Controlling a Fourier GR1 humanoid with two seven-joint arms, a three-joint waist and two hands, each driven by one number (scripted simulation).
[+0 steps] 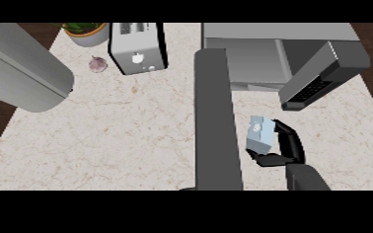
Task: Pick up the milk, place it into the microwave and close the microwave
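1. While the microwave [251, 59] stands with its door [320, 76] swung open, the right hand [280, 150] curls round the milk [261, 133] on the counter [131, 128], partly hiding it.
2. A grey forearm [217, 123] crosses mid-frame; the left hand itself is out of sight.

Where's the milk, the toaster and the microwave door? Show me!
milk [259, 133]: head view, on the carton's pale blue face.
toaster [137, 59]: head view, on its front face.
microwave door [320, 76]: head view, on the open door's dark edge.
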